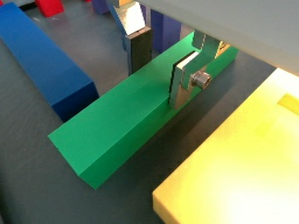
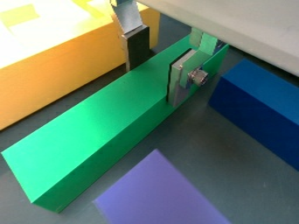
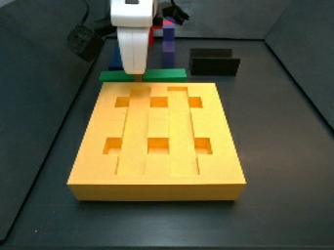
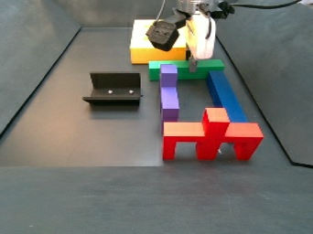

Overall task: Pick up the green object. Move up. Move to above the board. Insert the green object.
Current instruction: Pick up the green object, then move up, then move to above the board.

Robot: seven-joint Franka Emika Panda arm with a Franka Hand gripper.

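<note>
The green object (image 1: 111,122) is a long flat bar lying on the dark floor just behind the board's far end (image 3: 163,74). It also shows in the wrist view (image 2: 93,131) and the side view (image 4: 166,66). The gripper (image 1: 163,61) straddles the bar near its middle. One silver finger (image 2: 184,79) lies flat against the bar's side, and the dark pad of the other (image 2: 136,48) meets the opposite edge. The gripper (image 3: 131,70) stands upright over the bar. The yellow-orange board (image 3: 156,122) with six square holes lies alongside the bar (image 1: 233,166).
A blue bar (image 4: 226,96) lies on the bar's other side (image 1: 47,61). A purple bar (image 4: 170,91) runs off from the green one. Red pieces (image 4: 208,137) stand beyond them. The dark fixture (image 4: 113,89) sits apart on the floor. The enclosure walls are dark.
</note>
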